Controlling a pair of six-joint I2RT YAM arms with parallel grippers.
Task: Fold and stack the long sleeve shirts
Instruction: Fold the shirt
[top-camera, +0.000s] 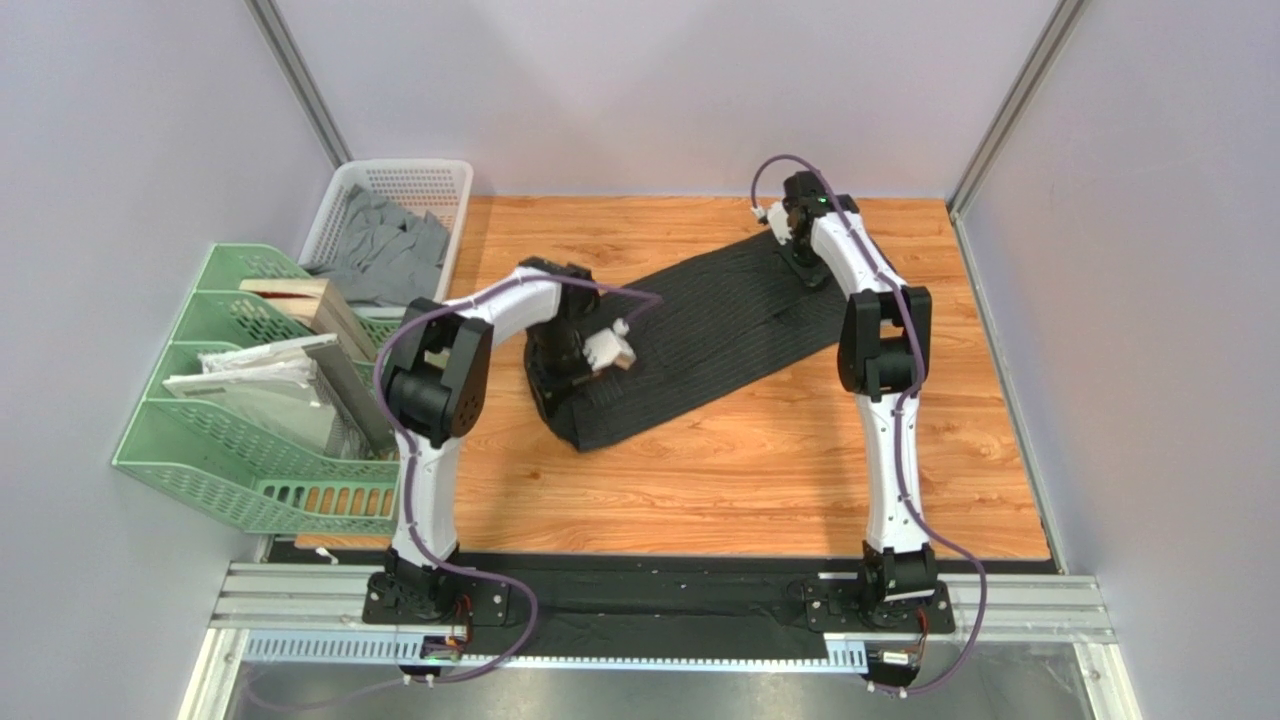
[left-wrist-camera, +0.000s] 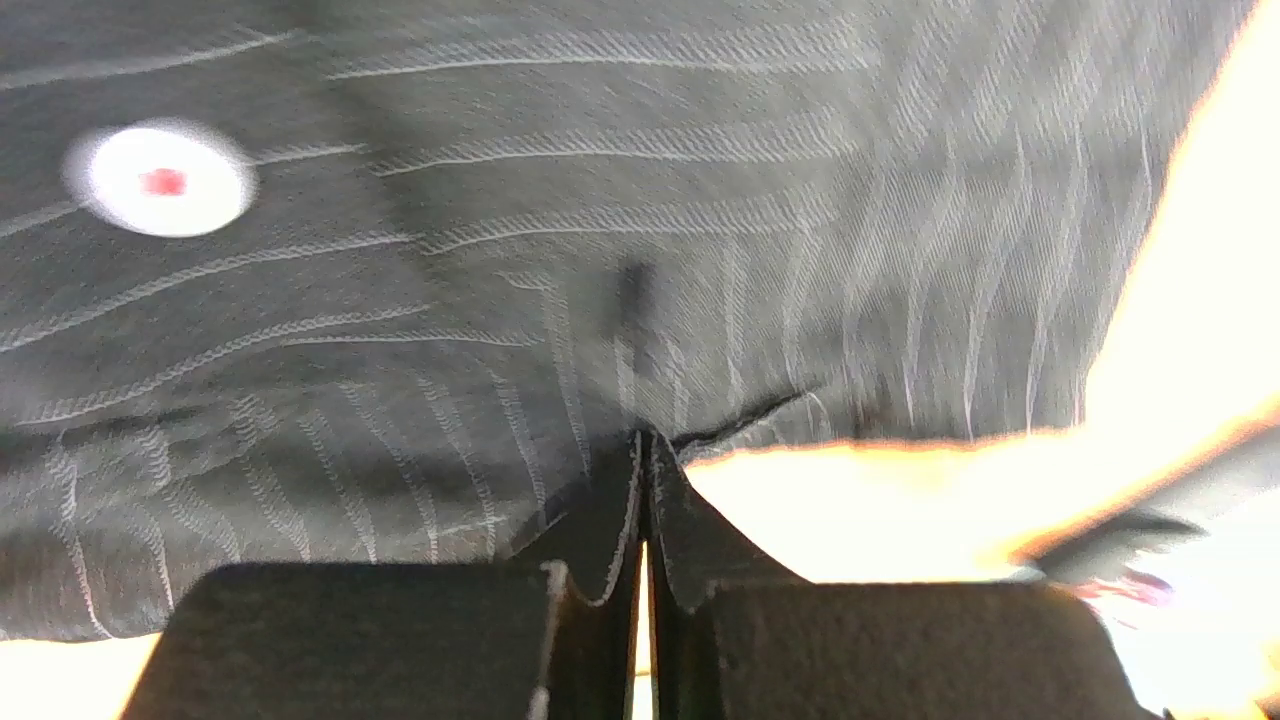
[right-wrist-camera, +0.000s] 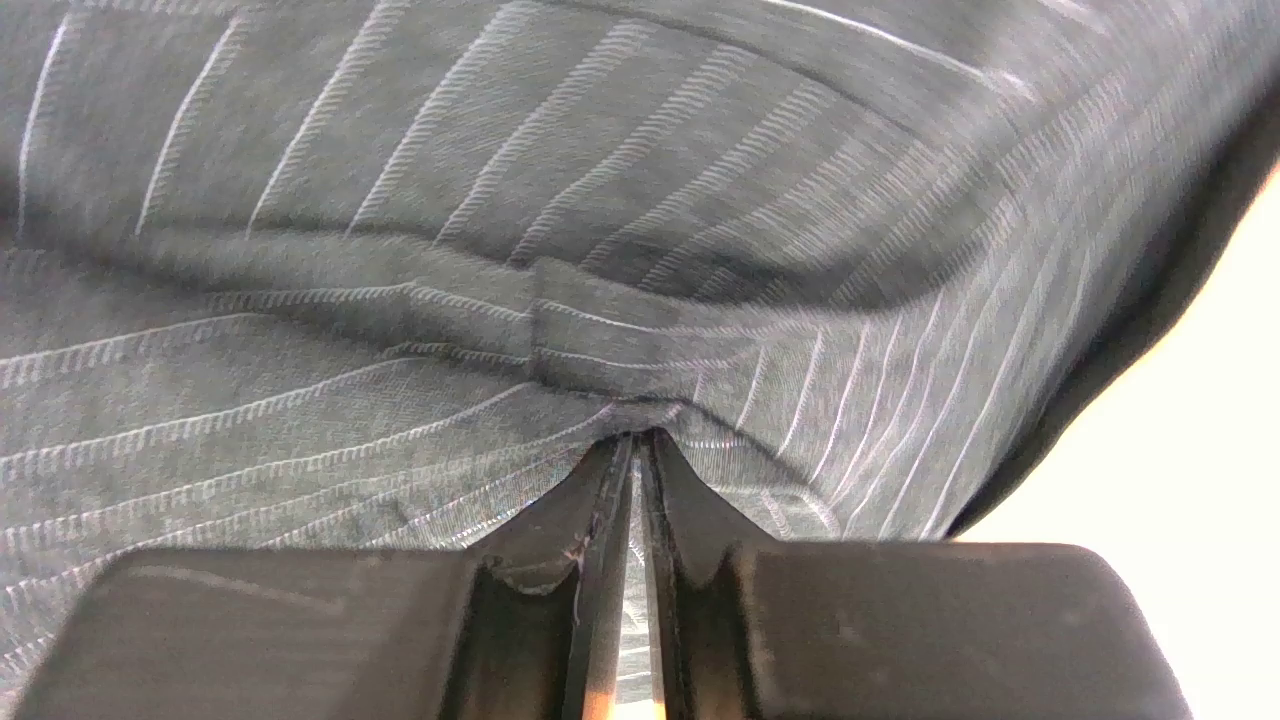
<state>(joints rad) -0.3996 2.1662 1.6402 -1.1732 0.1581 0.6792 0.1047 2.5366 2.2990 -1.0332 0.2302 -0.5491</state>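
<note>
One long sleeve shirt (top-camera: 706, 338), charcoal with pale pinstripes, lies folded into a long band slanting across the wooden table. My left gripper (top-camera: 559, 372) is at its near-left end. In the left wrist view the left gripper (left-wrist-camera: 646, 440) is shut, its tips pinching the edge of the shirt (left-wrist-camera: 451, 300), and creases run out from the pinch. My right gripper (top-camera: 796, 264) is at the far-right end. In the right wrist view the right gripper (right-wrist-camera: 631, 438) is shut on a fold of the shirt (right-wrist-camera: 451, 225) just below a seam, with striped cloth showing between the fingers.
A white basket (top-camera: 436, 180) holding grey garments stands at the back left. A green file rack (top-camera: 196, 450) with papers and boards sits along the left edge. Grey walls close in the table at the back and the right. A round white spot (left-wrist-camera: 163, 180) shows on the cloth.
</note>
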